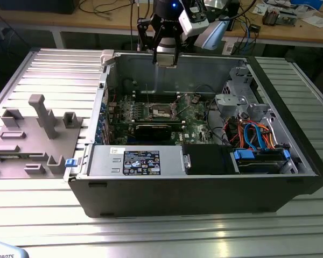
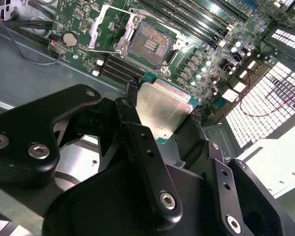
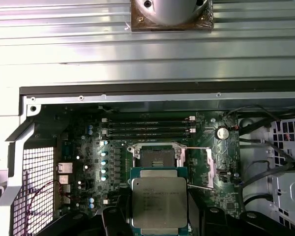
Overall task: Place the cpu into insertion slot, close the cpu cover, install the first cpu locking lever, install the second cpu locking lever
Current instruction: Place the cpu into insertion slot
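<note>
Black pincer point(image 2: 164, 104) clenched on the cpu point(image 3: 159, 201) by its edges hangs well above the bare slot point(image 3: 155, 156) inside the case point(image 1: 204, 188), so a skewed or misaligned descent could land it crooked, damage the slot, or let it slip loose.

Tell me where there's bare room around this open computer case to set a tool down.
The ribbed aluminium table is bare on the camera side of the black computer case and at the exterior view's right. A grey moulded fixture occupies that view's left; inside, orange and blue cables crowd the corner.
</note>
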You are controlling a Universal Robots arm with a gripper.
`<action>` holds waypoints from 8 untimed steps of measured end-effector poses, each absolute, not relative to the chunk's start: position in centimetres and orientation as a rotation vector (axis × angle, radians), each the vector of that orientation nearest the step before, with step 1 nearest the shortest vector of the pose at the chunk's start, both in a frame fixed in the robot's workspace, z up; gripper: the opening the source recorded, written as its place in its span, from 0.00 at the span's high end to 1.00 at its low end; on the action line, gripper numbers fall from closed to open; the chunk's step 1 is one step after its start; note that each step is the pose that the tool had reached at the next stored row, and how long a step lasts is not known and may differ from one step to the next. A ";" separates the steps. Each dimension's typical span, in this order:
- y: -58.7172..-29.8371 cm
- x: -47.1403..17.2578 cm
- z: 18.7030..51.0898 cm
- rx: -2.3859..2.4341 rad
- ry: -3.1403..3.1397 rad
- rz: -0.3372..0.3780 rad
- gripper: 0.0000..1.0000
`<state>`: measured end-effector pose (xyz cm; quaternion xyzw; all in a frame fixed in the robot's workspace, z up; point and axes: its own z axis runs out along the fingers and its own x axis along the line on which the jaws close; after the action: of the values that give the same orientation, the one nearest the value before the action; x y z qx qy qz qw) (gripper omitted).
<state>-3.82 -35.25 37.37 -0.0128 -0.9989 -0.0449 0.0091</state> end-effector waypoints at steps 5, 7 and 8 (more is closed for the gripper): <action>-35.3 -3.9 37.2 -0.040 -3.120 -0.140 0.45; -35.3 -3.9 37.1 -0.040 -3.120 -0.140 0.45; -35.3 -3.9 37.1 -0.040 -3.120 -0.140 0.45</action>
<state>-3.89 -35.25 37.11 -0.0128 -0.9989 -0.0448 0.0091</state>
